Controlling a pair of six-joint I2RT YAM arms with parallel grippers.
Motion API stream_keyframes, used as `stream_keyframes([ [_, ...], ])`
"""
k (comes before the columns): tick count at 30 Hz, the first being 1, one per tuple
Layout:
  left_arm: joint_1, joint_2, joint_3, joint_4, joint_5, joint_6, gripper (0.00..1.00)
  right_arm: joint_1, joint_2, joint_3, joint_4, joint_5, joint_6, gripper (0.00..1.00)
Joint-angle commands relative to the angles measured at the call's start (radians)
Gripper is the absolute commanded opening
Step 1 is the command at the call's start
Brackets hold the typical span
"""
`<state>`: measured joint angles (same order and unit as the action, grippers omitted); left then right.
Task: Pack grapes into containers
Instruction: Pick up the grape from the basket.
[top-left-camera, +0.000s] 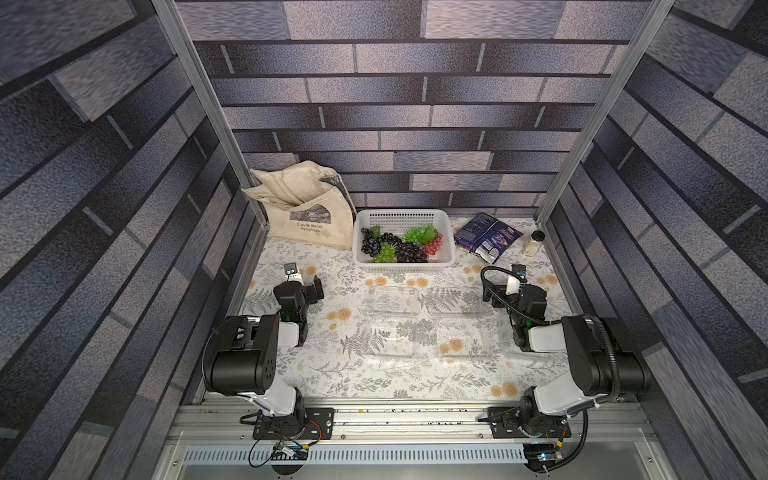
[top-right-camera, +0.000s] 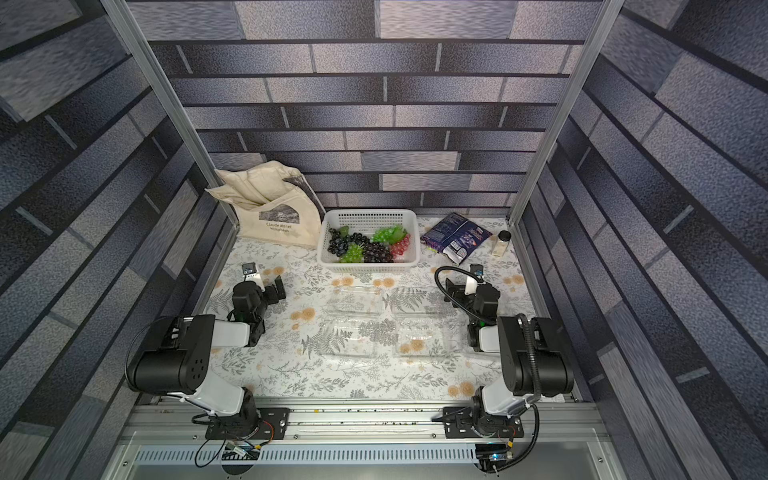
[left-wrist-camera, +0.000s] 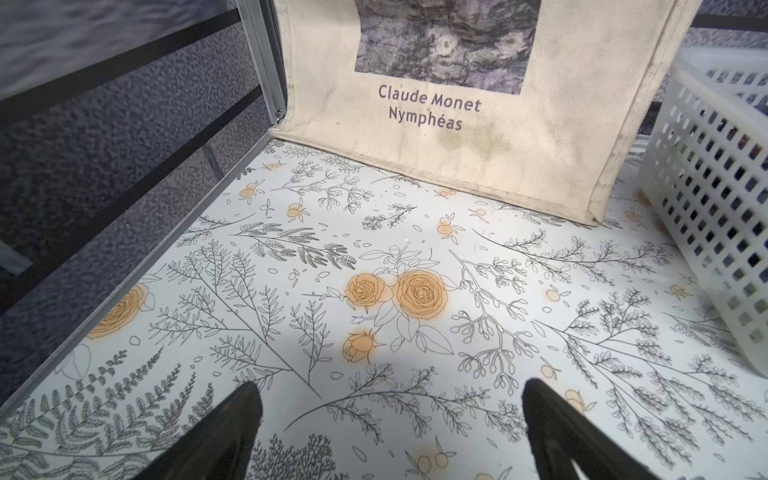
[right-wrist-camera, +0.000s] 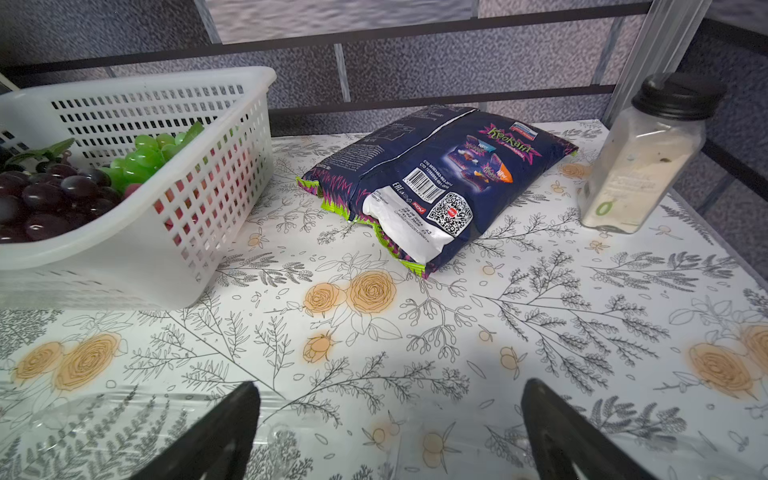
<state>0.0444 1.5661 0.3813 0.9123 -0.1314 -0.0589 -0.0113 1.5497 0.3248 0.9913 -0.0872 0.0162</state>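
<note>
since nothing is packed yet, the job looks to be at its very start, and the first move should be a reach for fruit. nearest on the flowered table (top-left-camera: 374, 382) sit two of the clear containers (top-left-camera: 386, 338) side by side, one toward the left arm and its neighbour (top-left-camera: 463, 336) toward the right arm. a third container (top-left-camera: 392, 301) lies just behind them, near the middle. all three look bare inside; whether their lids are up or down is too hard to read through the clear plastic.

about level with that third box, the left gripper (left-wrist-camera: 390, 386) is over bare table, jaws spread wide with nothing between them. the right gripper (right-wrist-camera: 390, 384) is the same, spread and holding nothing.

farther on, the white basket (top-left-camera: 403, 266) sits at the back centre, its long axis running across the table from arm to arm, and the grapes (top-left-camera: 399, 247) are all in it. that is the relation that counts: the fruit lies ahead of both claws and inward, between them, beyond the containers. neither arm seems clearly nearer. the dark bunches (top-left-camera: 372, 245) fill the left-arm end and the middle, while a green bunch (top-left-camera: 419, 235) and the red bunch (top-left-camera: 434, 245) sit at the right-arm end.

past the basket's ends, a cloth tote (top-left-camera: 316, 226) leans in the left corner, and a snack bag (top-left-camera: 486, 237) and a spice jar (top-left-camera: 536, 243) lie to the right.
</note>
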Motion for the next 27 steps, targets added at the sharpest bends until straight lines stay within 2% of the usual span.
stream_keyframes([
  [1, -0.005, 0.001, 0.016, 0.0, 0.014, 0.018, 1.0, 0.002, 0.002, 0.016, -0.005, -0.002, -0.002, 1.0],
  [24, 0.01, 0.002, 0.023, -0.019, 0.039, 0.007, 1.0, 0.01, 0.003, 0.026, -0.026, 0.014, -0.009, 1.0],
  [27, 0.014, 0.001, 0.028, -0.028, 0.071, 0.015, 1.0, 0.009, 0.0, 0.023, -0.022, 0.014, -0.009, 1.0],
])
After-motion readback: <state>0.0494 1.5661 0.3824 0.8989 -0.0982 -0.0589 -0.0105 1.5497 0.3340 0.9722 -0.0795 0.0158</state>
